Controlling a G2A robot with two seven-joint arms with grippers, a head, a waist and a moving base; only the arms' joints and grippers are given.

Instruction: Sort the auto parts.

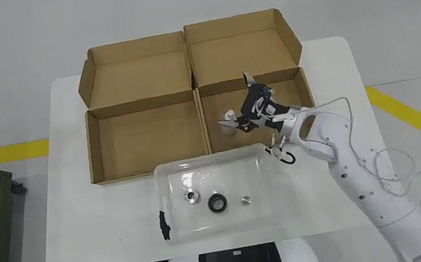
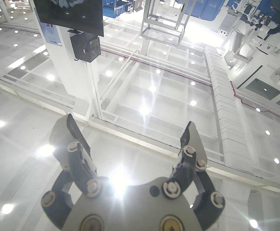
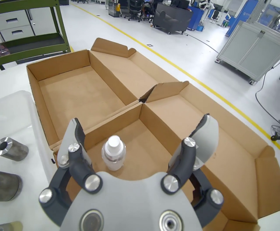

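My right gripper (image 3: pixel 141 120) hangs wide open, holding nothing. The small white plastic bottle (image 3: pixel 113 153) stands free well below my fingers, on the floor of the brown cardboard box (image 3: pixel 218 157), so I judge one part sorted. Three metal parts (image 1: pixel 217 203) wait beside my hand in the clear plastic tray (image 1: pixel 178 228). The bottle's long axis is upright, cap up. My left gripper (image 2: pixel 129 120) is spread open and empty.

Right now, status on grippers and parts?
Right gripper open well above bottle in right-hand box. Left gripper open, empty. Metal parts lie in tray. Nothing in the way.
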